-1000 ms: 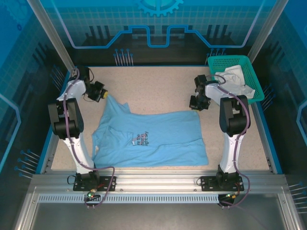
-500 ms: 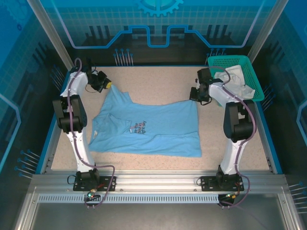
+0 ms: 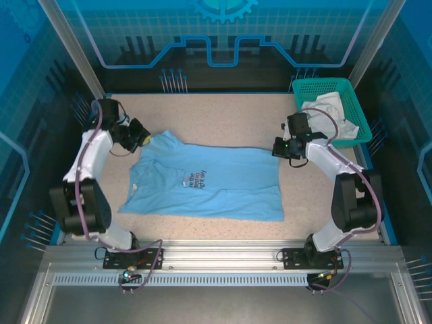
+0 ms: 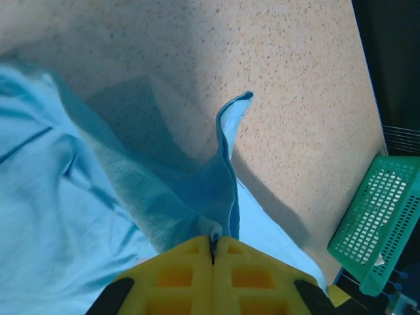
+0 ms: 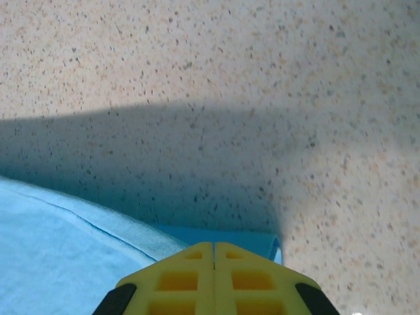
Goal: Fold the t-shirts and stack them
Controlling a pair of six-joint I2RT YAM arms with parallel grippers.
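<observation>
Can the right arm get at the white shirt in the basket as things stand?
Likely not yet: the basket sits close by with nothing between, but the right gripper is shut on the blue shirt.

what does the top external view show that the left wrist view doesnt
From above: the whole blue t-shirt spread out with its far edge lifted and its chest print showing, a white t-shirt in the basket, and the right end effector at the shirt's far right corner. From the left wrist: a close look at the left end effector, shut on a pinch of blue fabric, with a fold standing up beyond it. Shared: the blue t-shirt, the teal basket and the speckled table.
</observation>
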